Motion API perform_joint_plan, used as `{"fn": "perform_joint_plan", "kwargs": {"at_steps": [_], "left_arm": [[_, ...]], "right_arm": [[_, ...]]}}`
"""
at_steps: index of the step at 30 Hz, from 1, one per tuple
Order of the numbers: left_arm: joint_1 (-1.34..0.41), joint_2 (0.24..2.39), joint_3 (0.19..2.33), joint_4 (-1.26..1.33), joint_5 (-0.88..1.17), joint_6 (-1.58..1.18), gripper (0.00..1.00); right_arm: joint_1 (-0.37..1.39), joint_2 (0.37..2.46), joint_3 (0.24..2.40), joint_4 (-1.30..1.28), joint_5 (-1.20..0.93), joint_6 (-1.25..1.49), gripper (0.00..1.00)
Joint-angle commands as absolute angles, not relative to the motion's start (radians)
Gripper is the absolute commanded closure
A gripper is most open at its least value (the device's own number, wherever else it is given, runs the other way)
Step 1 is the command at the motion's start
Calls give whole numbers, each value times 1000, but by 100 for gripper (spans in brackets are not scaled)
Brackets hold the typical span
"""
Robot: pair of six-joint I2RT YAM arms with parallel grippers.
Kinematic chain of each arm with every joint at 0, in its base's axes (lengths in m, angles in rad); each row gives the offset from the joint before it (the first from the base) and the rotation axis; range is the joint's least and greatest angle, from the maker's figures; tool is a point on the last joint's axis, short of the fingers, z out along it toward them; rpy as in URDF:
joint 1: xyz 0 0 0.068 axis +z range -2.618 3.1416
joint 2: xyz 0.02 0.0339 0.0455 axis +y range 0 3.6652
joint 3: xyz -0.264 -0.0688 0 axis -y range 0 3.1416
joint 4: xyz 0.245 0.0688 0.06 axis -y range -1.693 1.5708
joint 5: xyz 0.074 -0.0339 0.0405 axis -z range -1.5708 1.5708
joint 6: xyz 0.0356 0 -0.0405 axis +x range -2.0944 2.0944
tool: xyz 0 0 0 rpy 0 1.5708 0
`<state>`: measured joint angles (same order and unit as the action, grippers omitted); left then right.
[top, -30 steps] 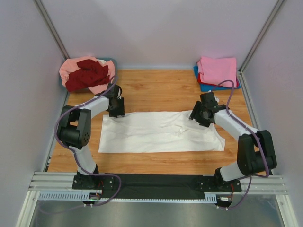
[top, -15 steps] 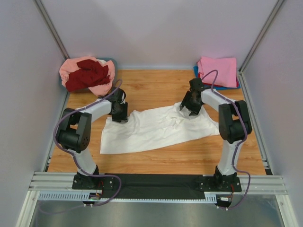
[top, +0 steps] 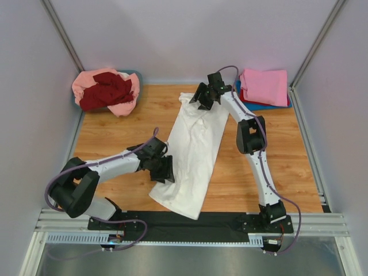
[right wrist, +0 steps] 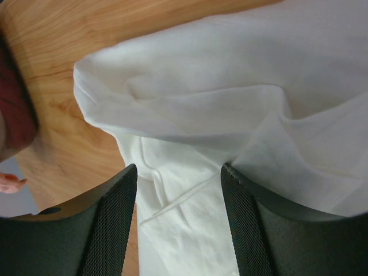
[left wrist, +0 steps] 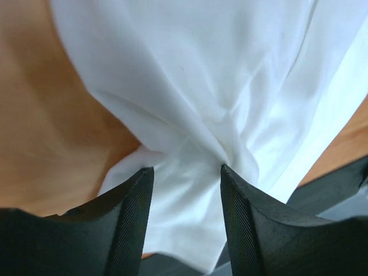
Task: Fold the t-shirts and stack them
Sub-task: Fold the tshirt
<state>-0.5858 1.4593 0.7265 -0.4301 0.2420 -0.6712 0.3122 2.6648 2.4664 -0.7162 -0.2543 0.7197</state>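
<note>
"Swung round since half a second ago: the off-white t-shirt [top: 192,155] lay crosswise on the table [top: 287,161], and now it runs from the far edge to the near one. Both arms have gone with it."

"Where do its ends lie?"

"The far end is at the back of the table under the right gripper [top: 204,96], near the folded stack. The near end drapes onto the black strip [top: 230,219] in front of the arm bases."

"And the left gripper?"

"The left gripper [top: 164,171] is at the shirt's left edge, toward the near end. In its wrist view the fingers [left wrist: 129,230] are apart over loose cloth, with creases running to a knot at one fingertip."

"The right one?"

"Much the same. Its fingers [right wrist: 112,230] are open over a fold close to a stitched hem, with bare wood beside it."

"Any print or label to read?"

"Only a faint band of marks in the cloth between the right fingers, too faint to read."

"The other shirts?"

"A salmon-pink shirt [top: 86,83] and a dark red shirt [top: 106,92] are heaped in the grey-blue tub [top: 137,75] at the far left corner. At the far right, a bright pink shirt [top: 264,85] lies folded on top of a red one [top: 247,99] and a blue one [top: 261,106]."
</note>
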Motion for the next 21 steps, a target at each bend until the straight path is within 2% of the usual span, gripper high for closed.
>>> {"fn": "perform_joint_plan", "kwargs": {"at_steps": [1, 6, 14, 16, 19, 21], "left_arm": [[-715, 1393, 693, -442, 311, -860, 42], [-847, 1284, 722, -541, 272, -942, 41], [-1023, 1100, 813, -824, 22, -1003, 39], [-1025, 1071, 804, -830, -41, -994, 41], [-1029, 1016, 799, -802, -99, -953, 49], [-1032, 974, 779, -779, -150, -950, 50]], "right_arm": [[340, 2735, 2468, -581, -354, 796, 38], [368, 2793, 2566, -473, -368, 811, 37], [373, 2774, 2546, -368, -406, 821, 37], [374, 2735, 2531, -347, -442, 815, 36], [373, 2647, 2502, -354, -462, 766, 33], [374, 2559, 2478, -385, -463, 703, 28]]}}
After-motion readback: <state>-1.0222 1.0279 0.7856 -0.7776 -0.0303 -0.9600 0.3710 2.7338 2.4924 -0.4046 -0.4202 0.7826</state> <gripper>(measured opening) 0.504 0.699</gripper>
